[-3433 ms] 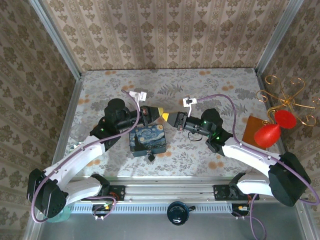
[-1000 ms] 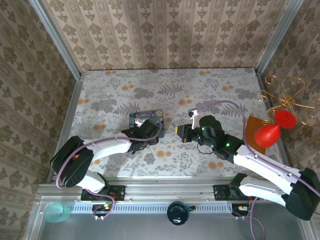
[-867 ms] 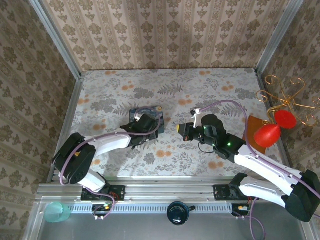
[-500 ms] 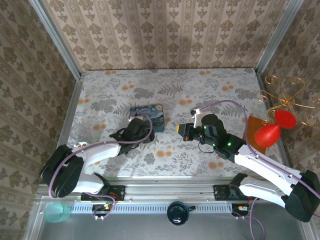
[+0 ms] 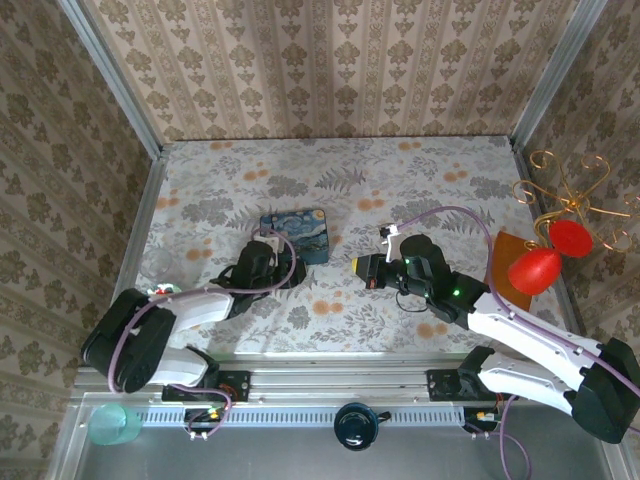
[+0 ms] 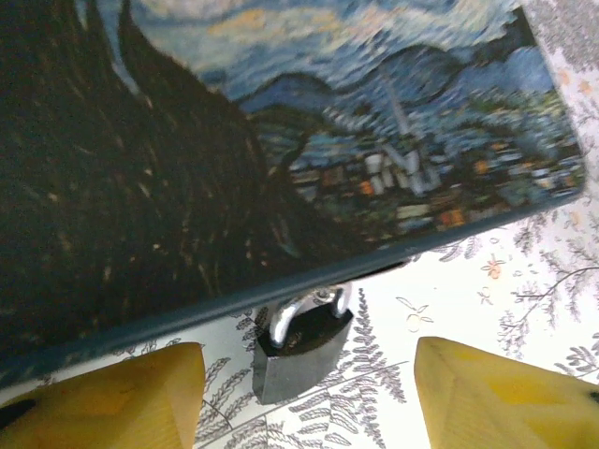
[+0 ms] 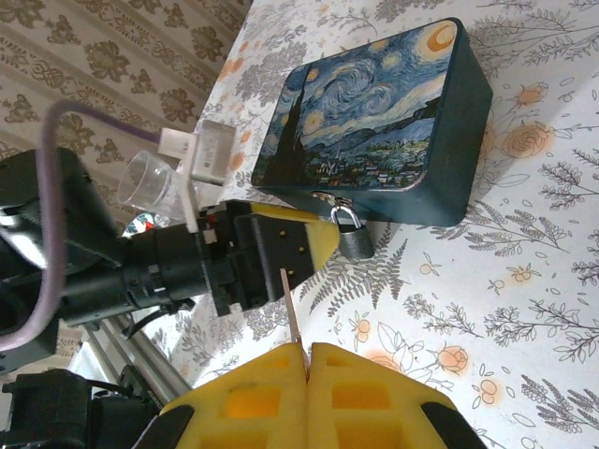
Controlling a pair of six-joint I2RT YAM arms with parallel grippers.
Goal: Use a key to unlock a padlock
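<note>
Left hand (image 6: 307,416) has pulled back, apparently open, facing the padlock (image 6: 298,355).

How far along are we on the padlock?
Done: right fingers pinch the key; open left fingers flank the padlock. In hand: the left grasp on the lock, not yet closed. Left: insert key, turn; the shackle looks shut through the hasp of the blue tin.

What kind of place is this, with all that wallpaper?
Likely a small robot test booth dressed as a room: wallpapered walls, a floral tabletop, and a left arm and right arm bolted to a metal rail.
</note>
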